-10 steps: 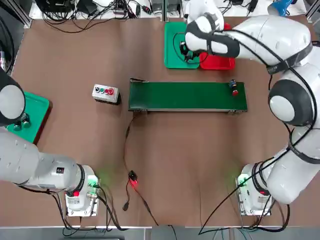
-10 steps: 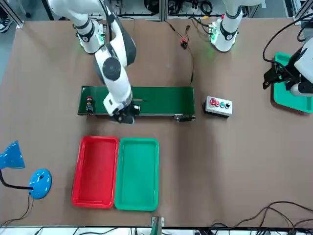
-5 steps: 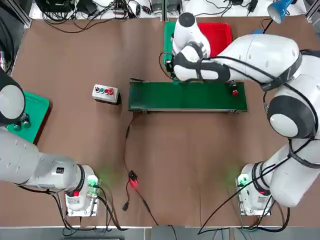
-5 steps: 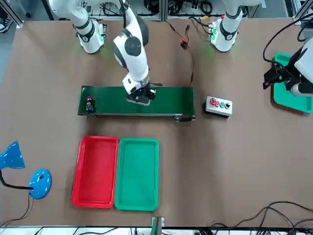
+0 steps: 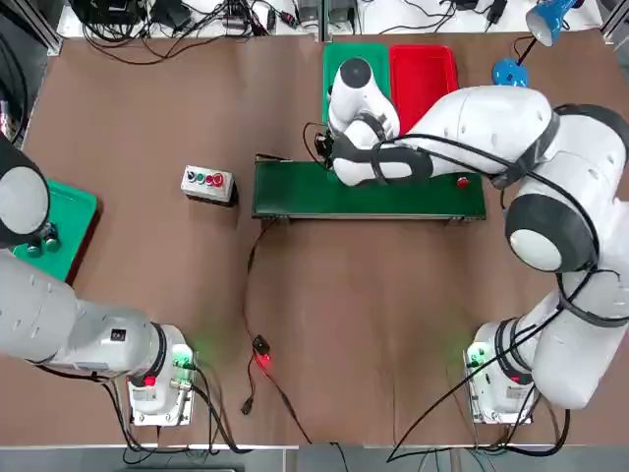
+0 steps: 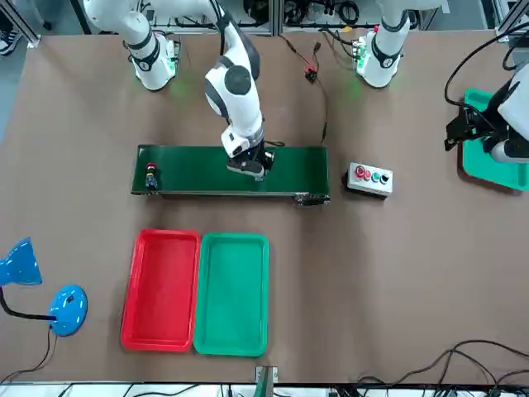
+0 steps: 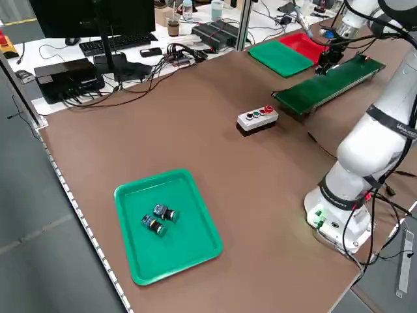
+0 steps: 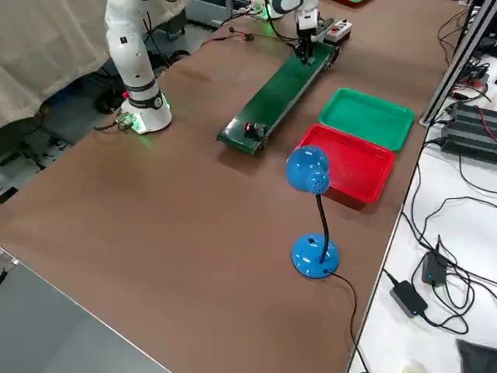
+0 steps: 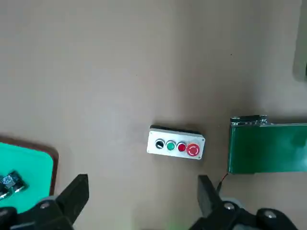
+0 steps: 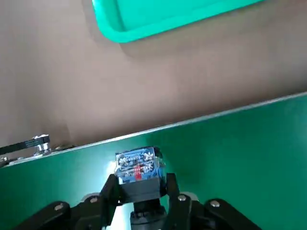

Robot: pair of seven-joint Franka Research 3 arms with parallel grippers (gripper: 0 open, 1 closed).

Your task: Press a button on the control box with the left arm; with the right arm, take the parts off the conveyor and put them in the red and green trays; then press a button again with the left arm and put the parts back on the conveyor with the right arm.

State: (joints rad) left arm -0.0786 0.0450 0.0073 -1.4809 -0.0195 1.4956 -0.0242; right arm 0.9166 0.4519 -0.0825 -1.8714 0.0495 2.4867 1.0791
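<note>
My right gripper (image 10: 140, 186) is shut on a small black part with a blue top (image 10: 137, 166). It holds the part just above the green conveyor belt (image 5: 393, 195), near the belt's end toward the control box; the same gripper (image 6: 251, 162) shows from the front. A second part with a red cap (image 5: 462, 181) sits at the belt's other end. The red tray (image 6: 161, 289) and green tray (image 6: 233, 294) behind the conveyor hold nothing. The grey control box (image 5: 207, 183) with its coloured buttons lies left of the belt. My left gripper (image 9: 141, 187) hangs open, high over the table's left side.
Another green tray (image 7: 189, 251) at the table's left edge holds two small parts (image 7: 158, 218). A blue desk lamp (image 6: 50, 298) stands beside the red tray. A black cable with a red-lit plug (image 5: 260, 356) trails from the conveyor toward my bases.
My right arm swung from over the trays down to the conveyor and along it toward the control box end, carrying the blue-topped part. The left arm stayed still.
</note>
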